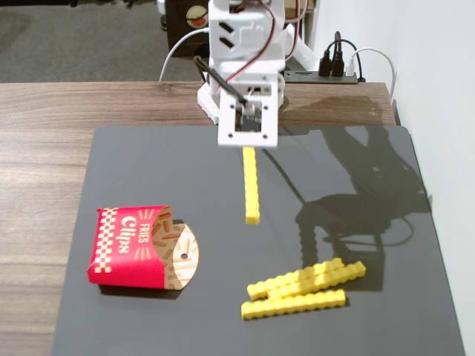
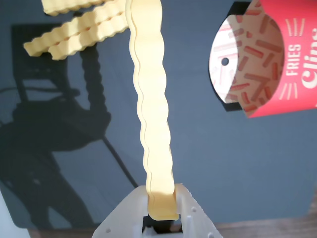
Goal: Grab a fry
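My gripper (image 1: 249, 147) is shut on one end of a bright yellow crinkle-cut fry (image 1: 251, 187) and holds it raised above the dark mat, its free end pointing toward the camera in the fixed view. In the wrist view the same fry (image 2: 151, 109) runs up from between my white jaws at the bottom, gripper (image 2: 162, 201). Three more yellow fries (image 1: 304, 288) lie in a loose pile on the mat at the front right; they also show in the wrist view (image 2: 79, 32) at the top left.
A red "Fries Clips" carton (image 1: 130, 246) lies on its side at the mat's front left, seen at the right in the wrist view (image 2: 277, 59). The dark mat (image 1: 148, 170) lies on a wooden table (image 1: 44, 148). A wall stands to the right.
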Robot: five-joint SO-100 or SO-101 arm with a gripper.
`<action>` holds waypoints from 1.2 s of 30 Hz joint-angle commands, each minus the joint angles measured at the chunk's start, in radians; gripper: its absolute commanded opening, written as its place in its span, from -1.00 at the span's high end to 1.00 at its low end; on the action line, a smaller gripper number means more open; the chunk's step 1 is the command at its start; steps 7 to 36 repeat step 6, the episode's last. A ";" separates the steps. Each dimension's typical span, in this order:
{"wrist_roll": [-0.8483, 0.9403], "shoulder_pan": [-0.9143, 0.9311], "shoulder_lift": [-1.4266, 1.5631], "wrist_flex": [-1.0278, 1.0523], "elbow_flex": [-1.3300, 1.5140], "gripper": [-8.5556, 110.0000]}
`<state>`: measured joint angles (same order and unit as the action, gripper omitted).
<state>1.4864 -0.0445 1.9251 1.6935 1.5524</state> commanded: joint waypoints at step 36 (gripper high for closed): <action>-0.014 -0.028 0.048 0.008 0.018 0.85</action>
